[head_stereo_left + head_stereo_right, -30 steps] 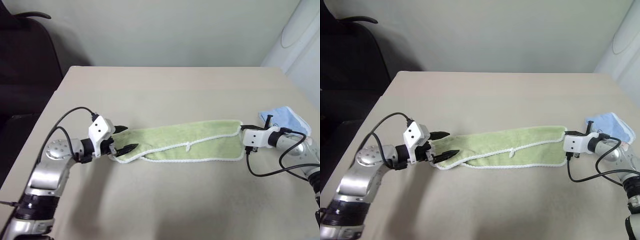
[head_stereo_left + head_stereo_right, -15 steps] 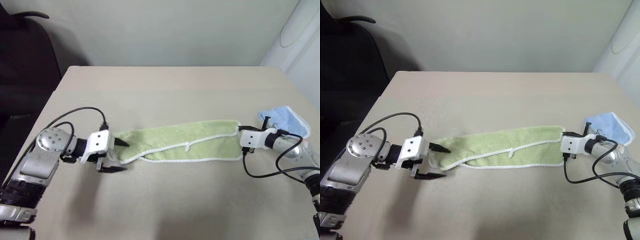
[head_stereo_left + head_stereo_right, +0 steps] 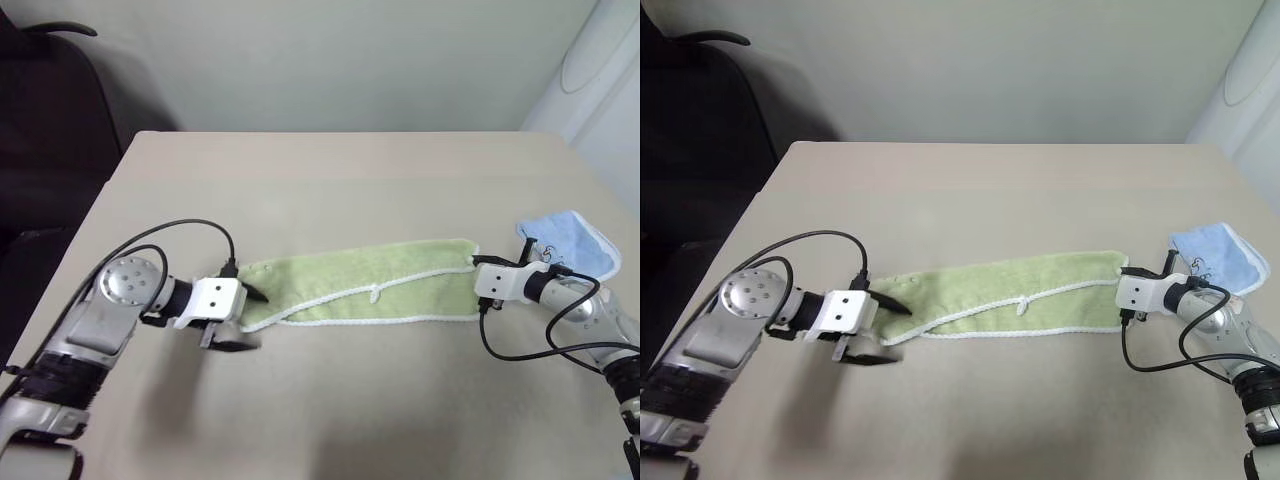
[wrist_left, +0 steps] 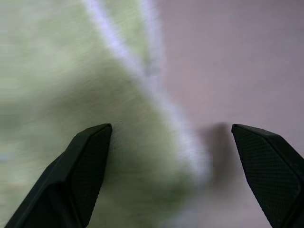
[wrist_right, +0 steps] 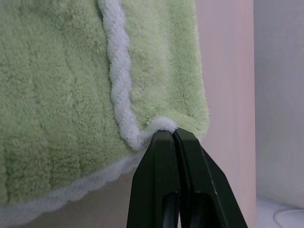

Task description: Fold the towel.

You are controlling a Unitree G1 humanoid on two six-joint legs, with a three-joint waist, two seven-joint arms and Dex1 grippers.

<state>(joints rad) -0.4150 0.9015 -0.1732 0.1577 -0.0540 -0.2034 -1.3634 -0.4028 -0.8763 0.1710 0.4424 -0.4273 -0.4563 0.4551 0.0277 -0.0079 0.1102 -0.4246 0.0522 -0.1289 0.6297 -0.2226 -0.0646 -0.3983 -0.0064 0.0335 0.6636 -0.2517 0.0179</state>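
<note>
Beige table (image 3: 330, 170) against a plain pale wall, with a dark chair (image 3: 50, 110) off the far left corner.

Left fingers (image 4: 88, 161) are spread wide and not holding anything. In the left wrist view one tip sits over the green pile, the other over bare table, with the white edging running between them. So the left gripper (image 3: 245, 318) is straddling the left end of the towel (image 3: 370, 283), pointing right along it and tilted down. Whether the tips actually touch the cloth I can't tell, that view is smeared.

Right fingers (image 5: 166, 190) are pressed fully together, tips right at the white edging of the towel's right end. Looks like they've pinched that corner. The right gripper (image 3: 478, 280) sits at the right end, pointing left.

Towel itself lies stretched out as a long strip across the middle of the table between the two grippers, already doubled lengthwise, with a small white loop (image 3: 375, 293) near the middle of the upper layer's slanting edge.

A blue cloth (image 3: 567, 240) sits bunched just past the right gripper, near the table's right edge.
</note>
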